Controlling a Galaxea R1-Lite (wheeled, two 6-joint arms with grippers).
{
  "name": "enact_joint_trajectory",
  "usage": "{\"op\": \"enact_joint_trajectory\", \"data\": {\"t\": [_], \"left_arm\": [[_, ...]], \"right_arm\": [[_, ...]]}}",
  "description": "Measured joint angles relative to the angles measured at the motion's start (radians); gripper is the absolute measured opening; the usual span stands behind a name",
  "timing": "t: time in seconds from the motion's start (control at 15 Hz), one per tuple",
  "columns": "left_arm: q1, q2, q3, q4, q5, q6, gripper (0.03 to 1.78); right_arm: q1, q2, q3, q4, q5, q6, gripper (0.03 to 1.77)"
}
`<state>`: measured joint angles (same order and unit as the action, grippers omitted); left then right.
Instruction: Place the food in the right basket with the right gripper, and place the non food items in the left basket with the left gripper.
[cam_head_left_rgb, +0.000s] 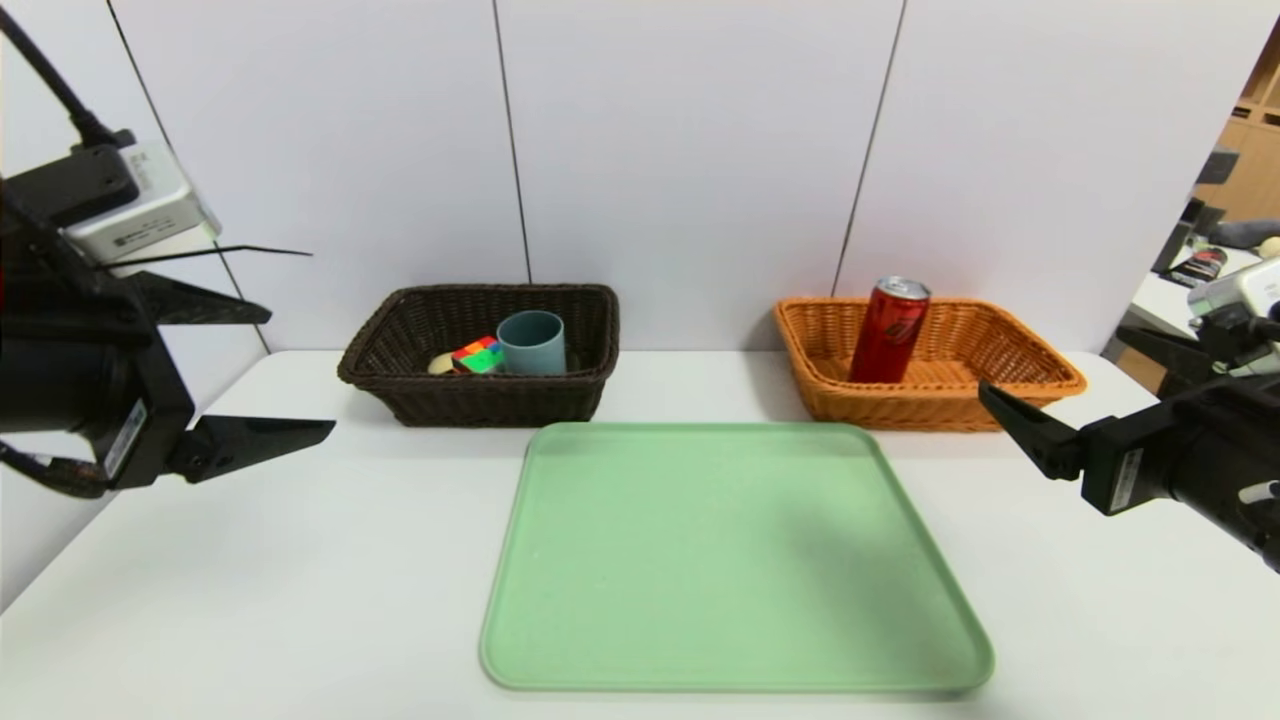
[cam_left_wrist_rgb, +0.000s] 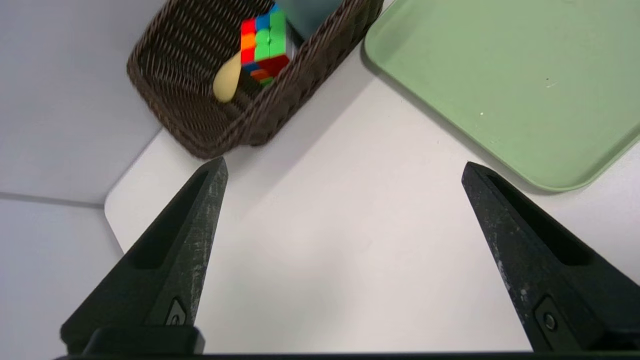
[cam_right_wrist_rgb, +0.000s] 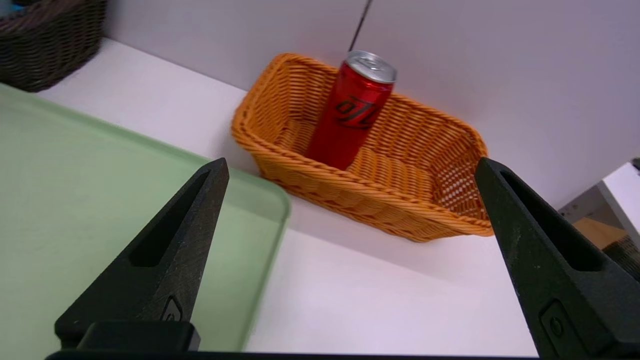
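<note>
The red can (cam_head_left_rgb: 889, 330) (cam_right_wrist_rgb: 352, 115) stands upright inside the orange-tan right basket (cam_head_left_rgb: 900, 408) (cam_right_wrist_rgb: 360, 200). The dark brown left basket (cam_head_left_rgb: 480, 405) (cam_left_wrist_rgb: 280, 105) holds the multicoloured cube (cam_head_left_rgb: 478, 355) (cam_left_wrist_rgb: 262, 45), the blue-grey cup (cam_head_left_rgb: 531, 342) (cam_left_wrist_rgb: 305, 12) and the yellow spoon (cam_head_left_rgb: 441, 364) (cam_left_wrist_rgb: 227, 82), whose handle is hidden. My left gripper (cam_head_left_rgb: 300, 370) (cam_left_wrist_rgb: 344, 165) hangs open and empty above the table, left of and nearer than the brown basket. My right gripper (cam_head_left_rgb: 1050, 362) (cam_right_wrist_rgb: 351, 162) is open and empty, in front of the orange basket's right end.
A pale green tray (cam_head_left_rgb: 735, 560) lies bare at the table's middle, in front of both baskets. White wall panels stand right behind the baskets. The table's left corner (cam_left_wrist_rgb: 112, 210) is near the left gripper. Shelving and clutter sit beyond the right edge (cam_head_left_rgb: 1220, 250).
</note>
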<state>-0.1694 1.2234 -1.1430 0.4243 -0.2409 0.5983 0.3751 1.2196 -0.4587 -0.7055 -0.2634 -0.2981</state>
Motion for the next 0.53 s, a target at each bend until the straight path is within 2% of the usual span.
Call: {"op": "enact_joint_trajectory", "data": {"t": [0.13, 0.27, 0.53], "left_arm": [[0.0, -0.087, 0.123, -0.063, 0.061, -0.115, 1.67], [0.017, -0.184, 0.239, -0.135, 0.098, -0.203, 1.67], [0.153, -0.403, 0.438, -0.23, 0.104, -0.273, 1.68]], "right_arm": [[-0.055, 0.0, -0.006, -0.005, 0.03, 0.002, 1.69], [-0.105, -0.004, -0.007, -0.007, 0.035, 0.006, 1.69], [-0.176, -0.039, -0.002, 0.002, 0.016, 0.022, 1.69]]}}
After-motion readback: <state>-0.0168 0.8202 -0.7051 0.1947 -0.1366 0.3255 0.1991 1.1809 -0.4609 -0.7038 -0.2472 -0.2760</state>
